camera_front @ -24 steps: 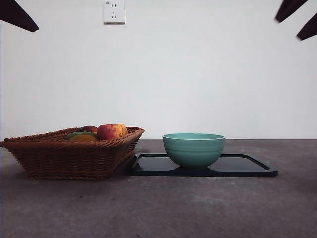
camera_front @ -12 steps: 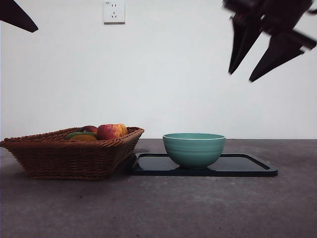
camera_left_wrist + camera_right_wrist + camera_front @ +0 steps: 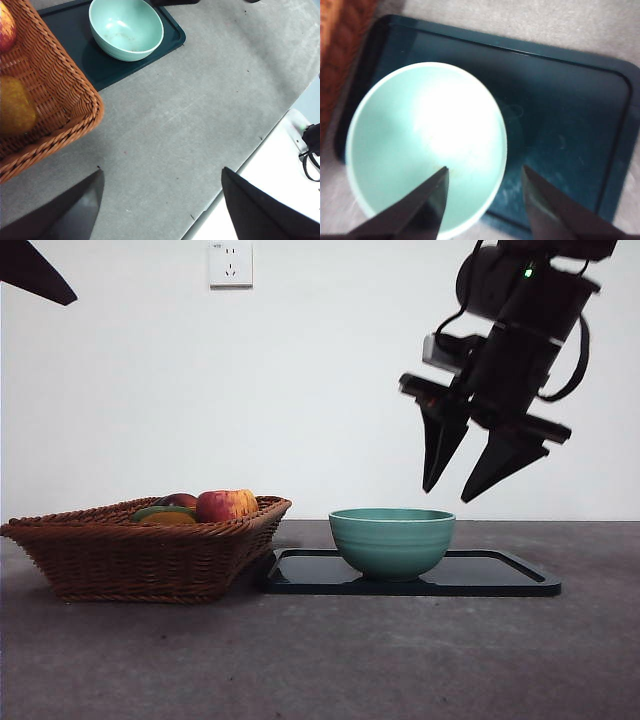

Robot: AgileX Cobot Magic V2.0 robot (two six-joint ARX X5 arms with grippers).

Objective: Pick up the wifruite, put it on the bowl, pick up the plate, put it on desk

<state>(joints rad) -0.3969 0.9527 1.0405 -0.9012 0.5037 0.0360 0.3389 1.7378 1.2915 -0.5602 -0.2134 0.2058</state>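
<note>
The teal-green bowl (image 3: 392,540) stands empty on the shiny black tray (image 3: 500,575); it also shows in the left wrist view (image 3: 126,29) and the right wrist view (image 3: 420,145). My right gripper (image 3: 449,496) hangs open just above the bowl's right rim; in its own view (image 3: 484,170) the jaws straddle that rim. The wifruite (image 3: 168,519), brownish-orange, lies in the wicker basket (image 3: 150,555) beside a red-and-yellow apple (image 3: 225,505); it also shows in the left wrist view (image 3: 15,107). My left gripper (image 3: 161,172) is open and empty, high above the desk (image 3: 165,130).
A green fruit (image 3: 160,510) and a dark red fruit (image 3: 181,501) also lie in the basket, which touches the tray's left end. The desk's edge (image 3: 250,160) shows in the left wrist view. The waiting left arm shows as a black tip (image 3: 35,270).
My right arm has come down from the top right corner to just above the bowl, jaws open. The left arm, bowl and fruits have not moved.
</note>
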